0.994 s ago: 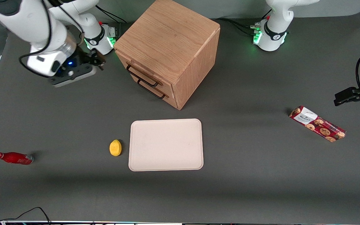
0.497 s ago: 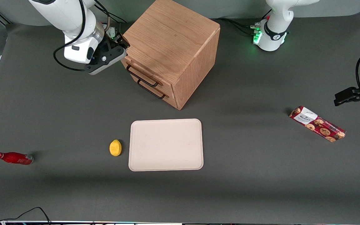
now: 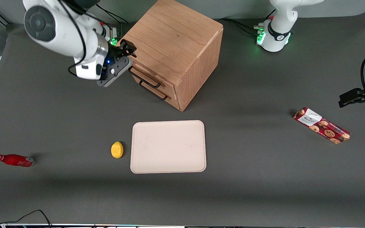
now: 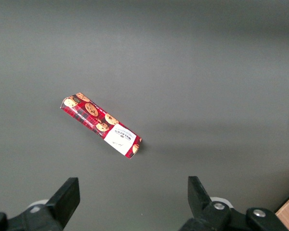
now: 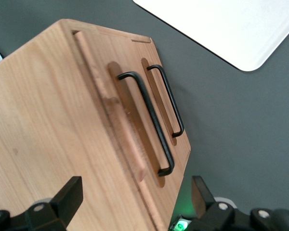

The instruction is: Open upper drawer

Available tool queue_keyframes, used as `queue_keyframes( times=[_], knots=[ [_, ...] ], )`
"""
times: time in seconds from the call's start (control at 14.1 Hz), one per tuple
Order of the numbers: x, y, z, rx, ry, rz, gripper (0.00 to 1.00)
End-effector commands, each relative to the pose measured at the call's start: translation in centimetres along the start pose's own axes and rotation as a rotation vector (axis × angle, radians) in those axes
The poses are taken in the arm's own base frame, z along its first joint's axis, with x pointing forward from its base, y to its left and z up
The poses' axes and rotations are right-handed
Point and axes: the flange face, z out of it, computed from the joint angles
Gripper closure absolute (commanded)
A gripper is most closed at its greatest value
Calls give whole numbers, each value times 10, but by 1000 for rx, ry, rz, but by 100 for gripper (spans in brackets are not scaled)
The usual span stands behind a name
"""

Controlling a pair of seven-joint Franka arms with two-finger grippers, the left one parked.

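Spread jaws of the gripper (image 3: 128, 50) hover beside the shut, light oak upper drawer (image 3: 144, 73), clear of its black handle (image 5: 147, 120).

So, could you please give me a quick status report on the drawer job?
Tool open, above the cabinet's top corner, clear of the handle. Upper drawer shut, handle untouched. Nothing blocking the drawer front.

hand (image 3: 128, 50) at cabinet (image 3: 173, 47) top corner | above upper drawer (image 3: 144, 75) | drawer closed
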Motion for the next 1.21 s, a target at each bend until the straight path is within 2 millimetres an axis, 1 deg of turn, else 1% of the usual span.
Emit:
queue_keyframes(
  times=[0.0, 0.07, 0.14, 0.36, 0.57, 0.71, 0.92, 1.07, 1.14],
  knots=[
    [6, 11, 9, 36, 3, -17, 0],
    [9, 14, 16, 36, -8, -10, 0],
    [12, 20, 29, 38, -24, -1, 0],
    [18, 31, 57, 34, -6, -10, 0],
    [18, 39, 81, 33, -17, -24, 0],
    [19, 40, 96, 32, -21, -21, 0],
    [20, 36, 116, 24, -11, -25, 0],
    [21, 32, 124, 17, -4, -32, 0],
    [22, 34, 126, 15, 2, -30, 0]
  ],
)
